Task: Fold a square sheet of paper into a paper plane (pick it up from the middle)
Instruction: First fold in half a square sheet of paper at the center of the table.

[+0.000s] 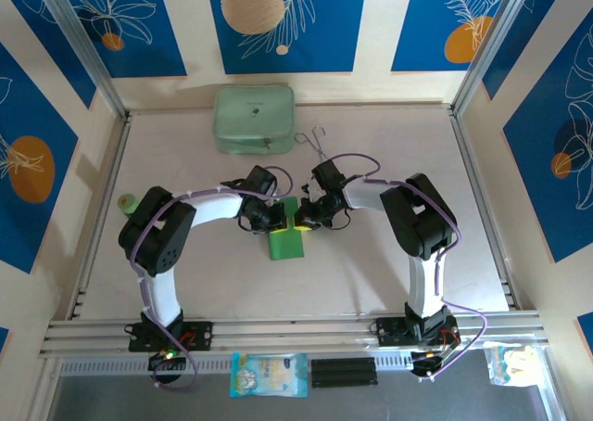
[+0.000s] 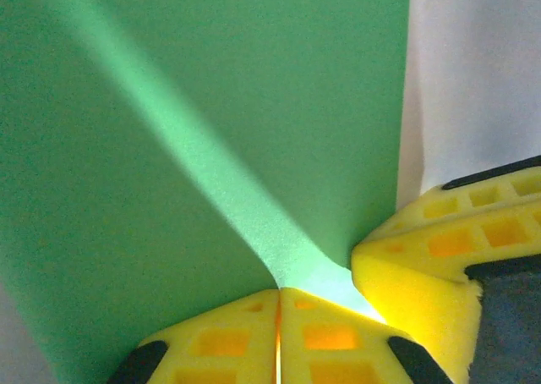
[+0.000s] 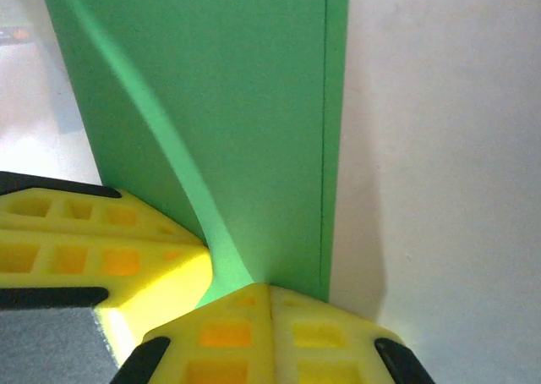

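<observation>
Green and doubled into a narrow strip, the square sheet of paper point(image 1: 286, 245) lay mid-way across the table point(image 1: 371, 273). The left end effector point(image 2: 277, 337) and right end effector point(image 3: 270, 333) were both pinched shut on its middle, side by side, probably to keep the layers aligned for creasing.

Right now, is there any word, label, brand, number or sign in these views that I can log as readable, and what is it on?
No text can be read here.
Small dark mark on the mint case: too small to read.
Print on the blue-and-white packet in front of the arm bases: blurred.
Print on the yellowish packet at lower right: blurred.
Green sheet of paper: plain, no marking.
</observation>
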